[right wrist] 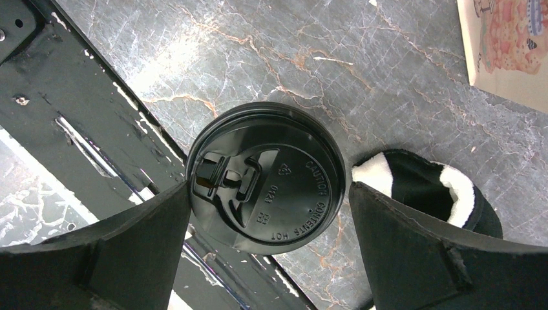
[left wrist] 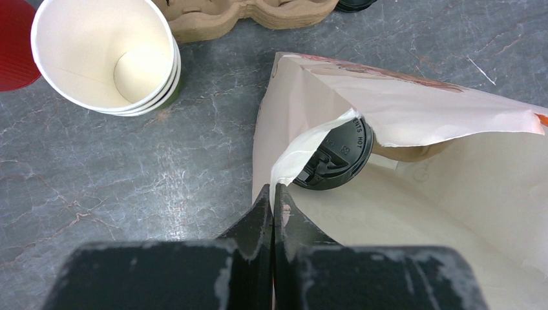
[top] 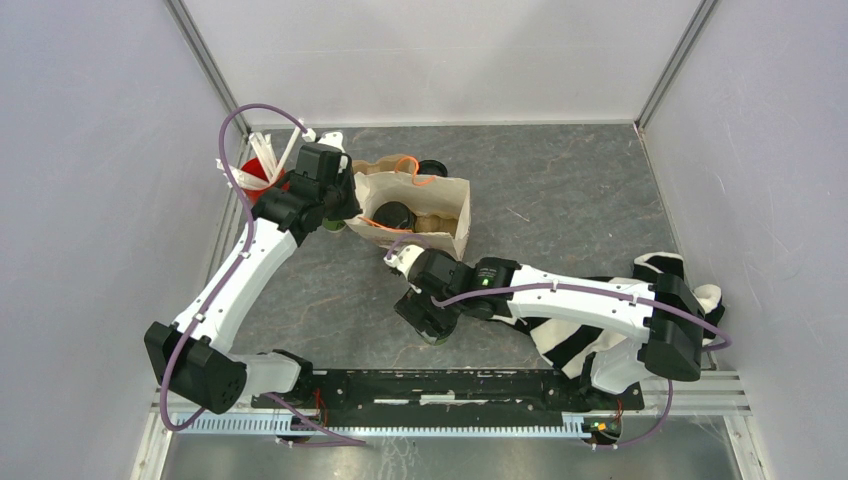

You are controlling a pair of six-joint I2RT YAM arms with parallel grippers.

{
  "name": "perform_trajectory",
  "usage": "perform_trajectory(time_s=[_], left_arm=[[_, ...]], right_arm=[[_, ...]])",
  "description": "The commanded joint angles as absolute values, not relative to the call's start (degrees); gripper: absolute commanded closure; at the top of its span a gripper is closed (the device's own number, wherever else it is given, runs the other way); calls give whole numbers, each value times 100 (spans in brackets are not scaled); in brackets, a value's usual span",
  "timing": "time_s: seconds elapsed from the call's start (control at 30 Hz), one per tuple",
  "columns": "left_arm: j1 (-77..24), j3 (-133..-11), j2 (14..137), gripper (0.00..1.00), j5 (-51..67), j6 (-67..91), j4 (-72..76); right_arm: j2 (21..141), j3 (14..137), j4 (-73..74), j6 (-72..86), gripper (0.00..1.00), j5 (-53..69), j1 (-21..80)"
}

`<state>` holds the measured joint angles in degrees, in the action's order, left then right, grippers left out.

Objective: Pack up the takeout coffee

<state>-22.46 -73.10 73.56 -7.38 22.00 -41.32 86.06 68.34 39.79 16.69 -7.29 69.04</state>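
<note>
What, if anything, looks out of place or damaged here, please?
The bag rim is crumpled inward, perhaps torn, where the left gripper pinches it. A black-and-white fuzzy cloth lies under the right arm, unrelated to coffee.

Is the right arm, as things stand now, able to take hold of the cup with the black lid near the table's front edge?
Probably yes. The right gripper is open, its fingers flank the lidded cup, and nothing lies between them and it.
</note>
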Motion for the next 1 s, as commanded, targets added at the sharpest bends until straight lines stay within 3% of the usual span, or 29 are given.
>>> perform_trajectory(time_s=[0.0, 0.2, 0.47, 0.8, 0.97], left_arm=[[-2223, -7267, 7484, 98, -715, 2280, -4061], [-2222, -7286, 7531, 98, -708, 2264, -4052], [-2217, -7278, 7558, 98, -703, 2245, -4026], [-2222, -7312, 7563, 98, -741, 2206, -4032], [-2221, -7291, 7563, 98, -757, 2191, -4026]], right_arm=[[8622, 6738, 3822, 1670, 5, -590, 6868], [8622, 6700, 3817, 1633, 10, -577, 6839], [8475, 6987, 4022, 1458, 24, -817, 6844], [7824, 6881, 4001, 1233, 29, -788, 6840], [7159, 6916, 4098, 831, 30, -143, 6847]])
